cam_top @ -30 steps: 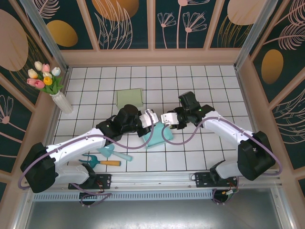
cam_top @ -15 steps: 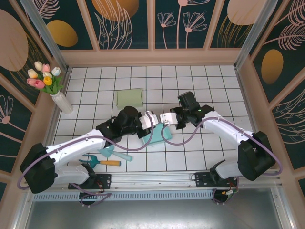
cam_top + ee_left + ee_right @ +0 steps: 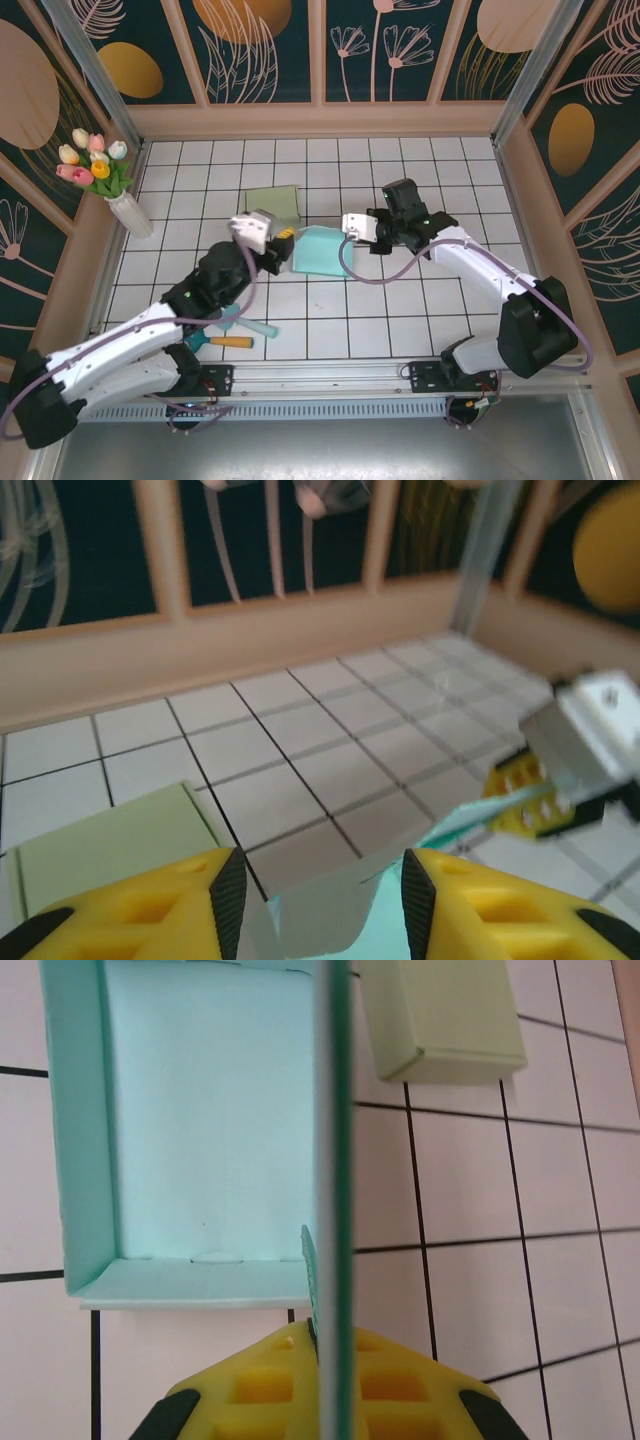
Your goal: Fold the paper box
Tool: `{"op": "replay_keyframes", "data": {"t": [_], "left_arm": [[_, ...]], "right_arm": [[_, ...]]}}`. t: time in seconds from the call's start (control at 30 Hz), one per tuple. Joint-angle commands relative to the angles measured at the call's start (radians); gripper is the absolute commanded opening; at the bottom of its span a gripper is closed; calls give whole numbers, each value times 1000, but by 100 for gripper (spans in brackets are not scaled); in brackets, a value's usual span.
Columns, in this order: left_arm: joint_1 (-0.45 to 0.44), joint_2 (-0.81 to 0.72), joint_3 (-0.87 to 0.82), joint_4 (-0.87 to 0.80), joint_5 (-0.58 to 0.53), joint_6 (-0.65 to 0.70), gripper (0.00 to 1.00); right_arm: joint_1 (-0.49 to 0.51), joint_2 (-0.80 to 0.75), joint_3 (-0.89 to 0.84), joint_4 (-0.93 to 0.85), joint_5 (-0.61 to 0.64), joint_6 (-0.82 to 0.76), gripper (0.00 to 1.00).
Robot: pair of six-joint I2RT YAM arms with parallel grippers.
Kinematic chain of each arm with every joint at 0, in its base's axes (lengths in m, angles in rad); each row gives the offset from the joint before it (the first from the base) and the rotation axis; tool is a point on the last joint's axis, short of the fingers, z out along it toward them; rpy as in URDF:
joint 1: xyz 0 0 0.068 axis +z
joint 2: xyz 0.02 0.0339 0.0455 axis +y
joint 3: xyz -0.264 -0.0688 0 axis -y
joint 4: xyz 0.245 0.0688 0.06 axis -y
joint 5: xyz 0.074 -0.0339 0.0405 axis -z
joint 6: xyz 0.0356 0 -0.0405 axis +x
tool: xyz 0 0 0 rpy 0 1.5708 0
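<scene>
While the right fingers (image 3: 350,232) are pressed together on one thin wall of the teal box (image 3: 320,252), the left fingers (image 3: 284,238) are spread, with nothing gripped between them. The teal box is seen near the middle of the tiled bench (image 3: 400,320), between the two sets of fingers, with its open side up.

From the right wrist, the pinched wall is seen edge-on as a narrow vertical strip rising from between the yellow pads (image 3: 270,1385). The shallow tray of the box lies to the left of that strip, with a raised wall along its left side and a flap along its near edge.

From the left wrist, the two yellow fingers are seen well apart at the lower edge of the view, and a corner of the teal box shows in the gap beyond them. Whether they touch it cannot be told. In the same view the right fingers are seen across the box, a yellow pad clamped on a thin teal edge.

A green box (image 3: 273,203) lies flat on the bench just behind the teal one, near the left fingers. A vase of tulips (image 3: 128,212) stands at the bench's left edge, and small garden tools (image 3: 225,330) lie near the front, beside the left arm.
</scene>
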Motion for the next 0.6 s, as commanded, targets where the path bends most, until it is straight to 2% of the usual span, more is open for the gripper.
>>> {"op": "replay_keyframes", "data": {"t": [0.0,0.03,0.13,0.23,0.43,0.57], "left_arm": [[6,-74,-36,23,-144,-328,52],[6,-86,-39,11,-156,-373,55],[6,-70,-33,1,-180,-464,77],[6,-16,5,-17,-211,-546,92],[25,110,120,-45,-246,-641,96],[125,178,174,-62,-142,-756,97]], "right_arm": [[2,27,55,16,77,102,0],[7,29,63,23,103,122,0],[33,29,67,45,185,141,0],[58,26,45,68,268,129,0],[62,11,9,90,295,117,0],[66,7,-5,94,274,105,0]]}}
